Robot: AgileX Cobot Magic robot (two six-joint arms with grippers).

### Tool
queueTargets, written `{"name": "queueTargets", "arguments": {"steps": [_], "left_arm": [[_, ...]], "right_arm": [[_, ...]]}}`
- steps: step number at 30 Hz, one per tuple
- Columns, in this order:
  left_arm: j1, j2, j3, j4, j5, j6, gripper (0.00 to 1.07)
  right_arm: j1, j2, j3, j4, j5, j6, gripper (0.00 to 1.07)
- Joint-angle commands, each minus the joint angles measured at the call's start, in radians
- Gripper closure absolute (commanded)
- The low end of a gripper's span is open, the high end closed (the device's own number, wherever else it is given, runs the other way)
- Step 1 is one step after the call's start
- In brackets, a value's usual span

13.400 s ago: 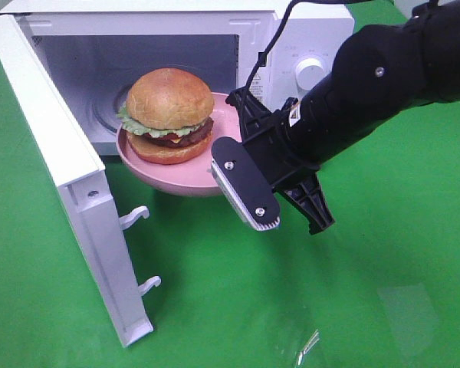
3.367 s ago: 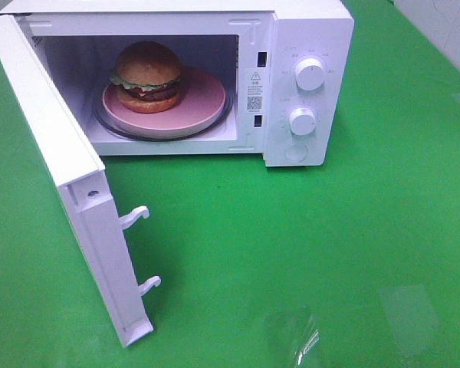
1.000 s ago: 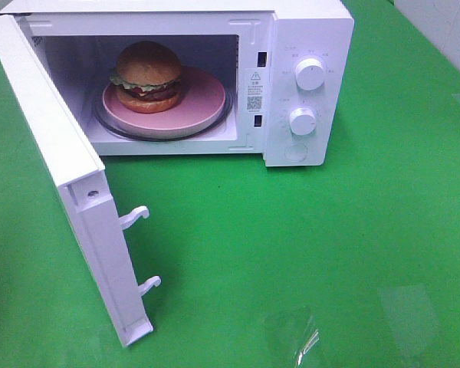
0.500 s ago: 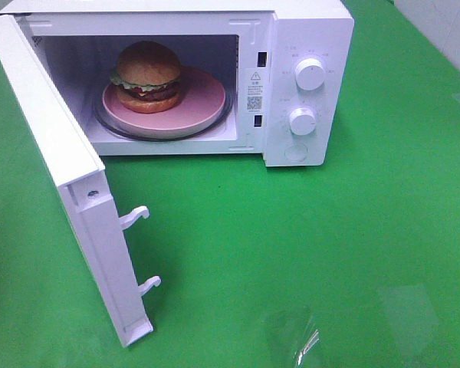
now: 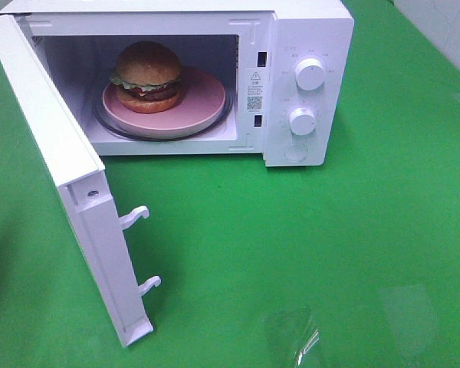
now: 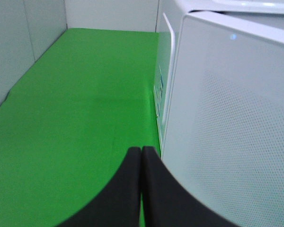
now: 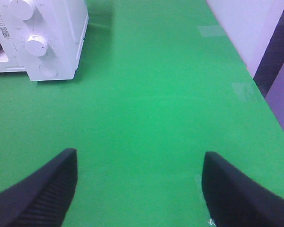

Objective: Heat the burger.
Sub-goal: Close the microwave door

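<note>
One burger [image 5: 146, 75] sits on one pink plate [image 5: 203, 100] inside the single microwave [image 5: 310, 27], its door [image 5: 54, 146] open (two knobs [image 5: 310, 74] [image 5: 302, 121] on the panel). Above the green worktop [image 5: 330, 245], the left claw [image 6: 141, 152] is pressed together and the right claw [image 7: 139, 156] is spread apart, empty.

1. Bright green cloth [image 5: 383, 222] pretty much everywhere, spread flat and smooth over the whole work surface.
2. Over on the left side, pale grey panels [image 6: 42, 28] fencing it in, plus a plain white wall [image 6: 109, 14] closing off the far end.
3. On the right edge, a whitish wall [image 7: 246, 23], then a dark upright strip [image 7: 279, 47] right beside it.
4. A few clear tape patches [image 5: 410, 307] stuck on the green, shiny and catching glare.
5. Soft, even lighting, only faint shadows.
</note>
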Motion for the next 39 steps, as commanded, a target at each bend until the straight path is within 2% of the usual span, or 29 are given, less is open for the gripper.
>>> {"name": "queueTargets", "arguments": {"steps": [1, 4, 6, 7, 8, 12, 20, 22, 29, 30, 35, 37, 38, 39], "left_arm": [[0.003, 0.101, -0.020, 0.094, -0.090, -0.008, 1.07], [0.003, 0.138, -0.027, 0.149, -0.124, -0.016, 1.07], [0.003, 0.201, -0.036, 0.268, -0.199, -0.046, 1.07], [0.003, 0.201, -0.036, 0.268, -0.199, -0.046, 1.07], [0.003, 0.236, -0.044, 0.320, -0.248, -0.064, 1.07], [-0.013, 0.263, -0.065, 0.374, -0.300, -0.079, 1.07], [-0.102, 0.273, -0.129, 0.377, -0.215, -0.075, 1.07], [-0.143, 0.331, -0.170, 0.377, -0.211, -0.077, 1.07], [-0.211, 0.394, -0.212, 0.367, -0.210, -0.079, 1.07], [-0.247, 0.427, -0.241, 0.338, -0.211, -0.077, 1.07], [-0.278, 0.448, -0.268, 0.285, -0.209, -0.075, 1.07], [-0.330, 0.470, -0.307, 0.203, -0.199, -0.035, 1.07], [-0.330, 0.470, -0.307, 0.203, -0.199, -0.035, 1.07], [-0.363, 0.484, -0.329, 0.166, -0.190, -0.018, 1.07]], "right_arm": [[-0.005, -0.026, 0.001, 0.003, -0.009, -0.001, 0.37], [-0.005, -0.026, 0.001, 0.002, -0.009, -0.001, 0.37], [-0.005, -0.026, 0.001, 0.002, -0.009, -0.001, 0.37], [-0.005, -0.026, 0.001, 0.002, -0.009, -0.001, 0.37], [-0.005, -0.026, 0.001, 0.002, -0.009, 0.000, 0.37], [-0.005, -0.026, 0.001, 0.002, -0.009, 0.000, 0.37], [-0.005, -0.026, 0.001, 0.002, -0.009, 0.001, 0.37], [-0.005, -0.026, 0.001, 0.002, -0.009, 0.001, 0.37], [-0.005, -0.026, 0.001, 0.002, -0.009, 0.001, 0.37], [-0.005, -0.026, 0.001, 0.002, -0.009, 0.001, 0.37], [-0.005, -0.026, 0.001, 0.002, -0.009, 0.001, 0.37], [-0.005, -0.026, 0.001, 0.002, -0.009, 0.002, 0.37], [-0.005, -0.026, 0.001, 0.002, -0.009, 0.002, 0.37], [-0.005, -0.026, 0.001, 0.002, -0.009, 0.002, 0.37]]}}
